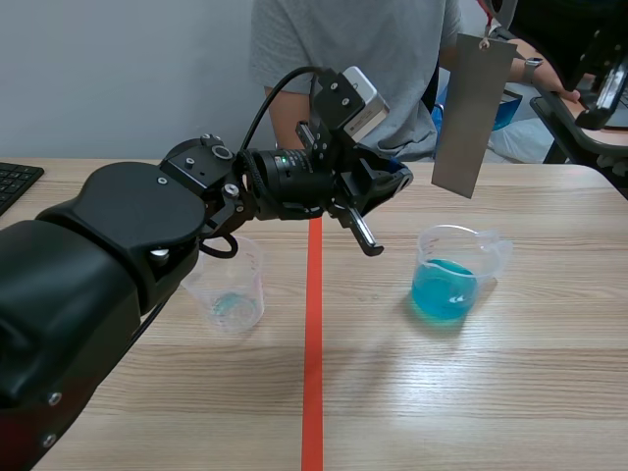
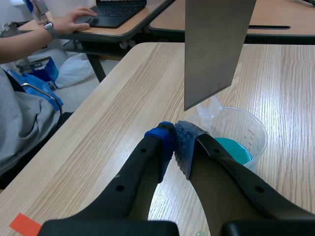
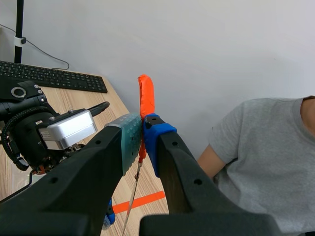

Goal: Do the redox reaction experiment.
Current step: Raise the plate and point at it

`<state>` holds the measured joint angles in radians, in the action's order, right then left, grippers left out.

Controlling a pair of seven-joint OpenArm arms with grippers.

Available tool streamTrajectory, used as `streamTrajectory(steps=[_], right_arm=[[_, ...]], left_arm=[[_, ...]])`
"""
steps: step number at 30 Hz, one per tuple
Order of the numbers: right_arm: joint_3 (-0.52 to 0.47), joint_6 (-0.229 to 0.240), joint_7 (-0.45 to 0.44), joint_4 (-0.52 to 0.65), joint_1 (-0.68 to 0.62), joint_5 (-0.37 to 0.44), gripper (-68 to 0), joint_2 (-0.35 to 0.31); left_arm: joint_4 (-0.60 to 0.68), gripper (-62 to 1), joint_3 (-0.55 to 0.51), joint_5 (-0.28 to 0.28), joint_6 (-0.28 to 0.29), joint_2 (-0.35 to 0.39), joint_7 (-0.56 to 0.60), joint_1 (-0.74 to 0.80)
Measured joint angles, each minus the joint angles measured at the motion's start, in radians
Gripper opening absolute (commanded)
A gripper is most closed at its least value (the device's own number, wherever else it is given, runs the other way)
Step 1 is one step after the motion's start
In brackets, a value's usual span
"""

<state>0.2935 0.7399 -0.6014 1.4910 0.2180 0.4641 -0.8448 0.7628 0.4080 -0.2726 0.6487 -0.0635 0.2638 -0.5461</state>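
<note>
Two grippers are both closed. The left gripper [image 2: 174, 135], fingers pressed together on nothing, sits just short of the hanging grey metal plate [image 1: 473, 116]. Ahead of it and lower stands the beaker of blue liquid [image 1: 449, 287]. The right gripper [image 3: 142, 129] pinches an orange tab [image 3: 145, 93].

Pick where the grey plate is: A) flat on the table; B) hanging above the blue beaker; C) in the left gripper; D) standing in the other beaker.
B: the plate hangs from the tag shut in the right gripper, its lower edge in the air above the beaker of blue liquid.
</note>
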Motion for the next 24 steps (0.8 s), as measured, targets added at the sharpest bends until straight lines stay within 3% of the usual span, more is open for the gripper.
streamTrajectory(steps=[24], right_arm=[[0.000, 0.000, 0.000, 0.000, 0.000, 0.000, -66.5, 0.000]], left_arm=[[0.000, -56.9, -0.001, 0.012, 0.001, 0.003, -0.005, 0.000]])
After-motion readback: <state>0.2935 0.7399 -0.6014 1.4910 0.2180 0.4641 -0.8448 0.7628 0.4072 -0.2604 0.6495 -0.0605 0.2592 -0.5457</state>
